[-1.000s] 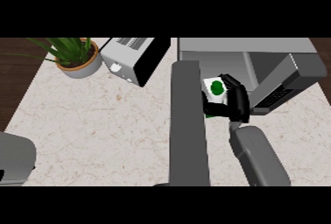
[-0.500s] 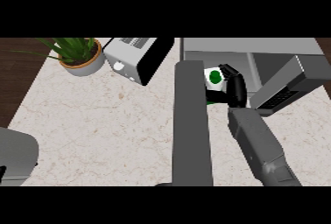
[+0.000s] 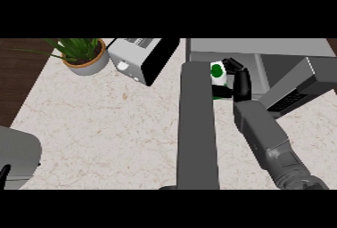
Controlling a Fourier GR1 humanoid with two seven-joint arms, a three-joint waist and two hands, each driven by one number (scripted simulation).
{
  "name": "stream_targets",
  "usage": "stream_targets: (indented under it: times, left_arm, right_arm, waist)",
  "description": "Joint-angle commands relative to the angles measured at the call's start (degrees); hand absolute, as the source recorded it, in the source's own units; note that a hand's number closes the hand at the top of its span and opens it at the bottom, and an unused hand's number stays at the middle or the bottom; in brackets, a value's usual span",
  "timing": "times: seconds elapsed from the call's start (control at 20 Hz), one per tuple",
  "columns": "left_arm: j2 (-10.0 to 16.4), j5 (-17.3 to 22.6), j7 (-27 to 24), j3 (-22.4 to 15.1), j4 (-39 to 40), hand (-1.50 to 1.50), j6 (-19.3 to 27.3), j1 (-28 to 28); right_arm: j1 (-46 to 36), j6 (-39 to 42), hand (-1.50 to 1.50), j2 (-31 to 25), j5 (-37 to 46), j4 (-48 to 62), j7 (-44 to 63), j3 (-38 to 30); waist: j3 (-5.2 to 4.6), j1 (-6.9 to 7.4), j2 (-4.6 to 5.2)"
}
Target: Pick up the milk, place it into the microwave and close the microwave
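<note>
The milk [image 3: 216,71], a white carton with a green mark, is held at the mouth of the grey microwave [image 3: 263,48] at the top right. My right hand [image 3: 241,83] is curled round the carton from its right side and hides part of it. The microwave's door [image 3: 197,129] stands open, a long grey slab running toward me just left of my right forearm. The keypad panel [image 3: 293,99] shows to the right of the hand. Only a black sliver of my left hand [image 3: 5,172] shows at the lower left edge.
A silver and black toaster [image 3: 141,59] stands left of the microwave. A potted plant [image 3: 83,54] sits at the far left back. The speckled counter [image 3: 105,129] ends in a dark strip along its left edge.
My right hand has carried the milk farther away from me, from in front of the microwave up to its opening. The door has stayed open.
</note>
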Motion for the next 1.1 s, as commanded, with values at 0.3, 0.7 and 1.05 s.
stream_targets:
  times: [0.3, 0.7, 1.05]
  left_arm:
    - [1.9, 1.1, -0.5, 1.4, 3.4, -1.5, -2.1, -2.2]
    - [2.4, -0.1, -0.4, 1.4, 4.9, -1.5, -1.2, -6.1]
    - [2.6, 0.4, 0.6, 0.6, 4.6, -1.5, -1.9, -6.8]
  right_arm:
    - [-8.1, -17.7, 1.5, -2.0, 8.7, 7.5, 1.2, 4.5]
    - [-9.6, -25.0, 1.5, -3.0, 7.4, 8.9, 3.3, 1.5]
    - [-5.9, -23.6, 1.5, -6.2, 6.2, 9.0, 1.0, -0.4]
  waist:
    - [-0.09, 1.97, 0.55]
    - [-0.03, 2.56, 1.28]
    - [0.13, 3.08, 1.94]
